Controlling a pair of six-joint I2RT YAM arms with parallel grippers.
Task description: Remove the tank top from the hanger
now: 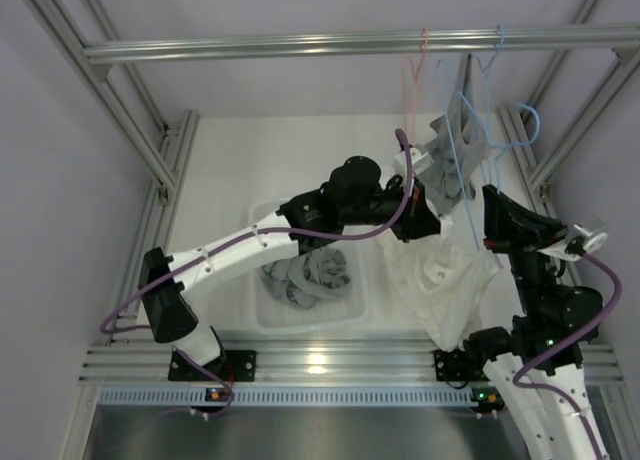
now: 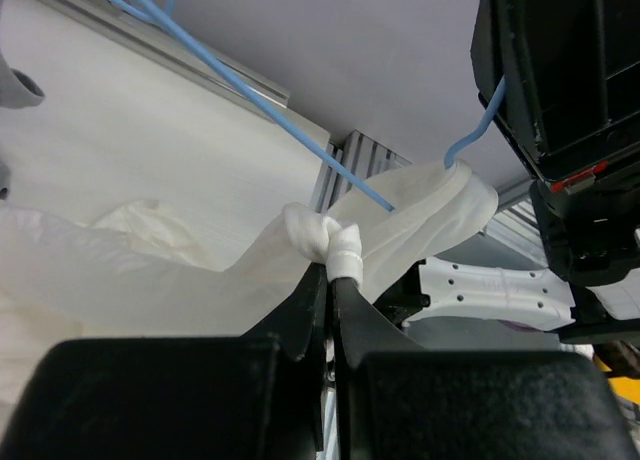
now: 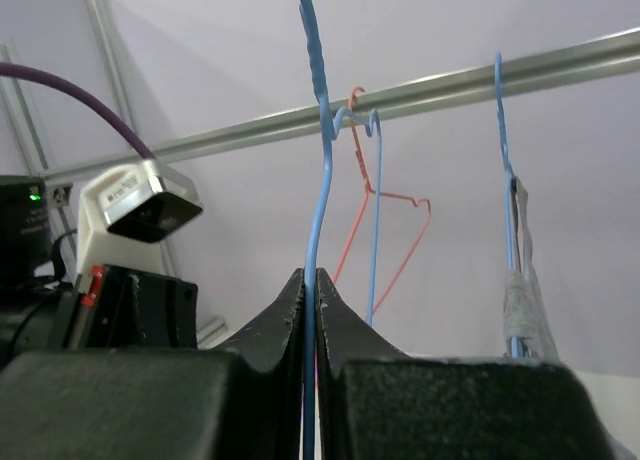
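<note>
Bin: we see a clear tub left of centre on the table, with grey clothes heaped inside.
Left arm: it reaches from its base at 7 o'clock up and across toward 2 o'clock, over the bin.
Left gripper: clenched; in the wrist view we find its fingers pinched on a bunched white strap of the tank top.
Tank top: white, sagging at 5 o'clock from the left gripper and just right of the bin. One strap is still threaded on the blue wire, so it is not yet off.
Pink hanger: bare, hooked on the rail at 12 o'clock.
Blue hanger: its wire runs through the strap loop, and its curled end shows just past the cloth at 2 o'clock in the left wrist view.
Right gripper: clamped on the blue hanger's wire, which rises between the jaws toward 12 o'clock.
Grey garment: it hangs on a separate blue hanger, at 12 o'clock from the tank top.
</note>
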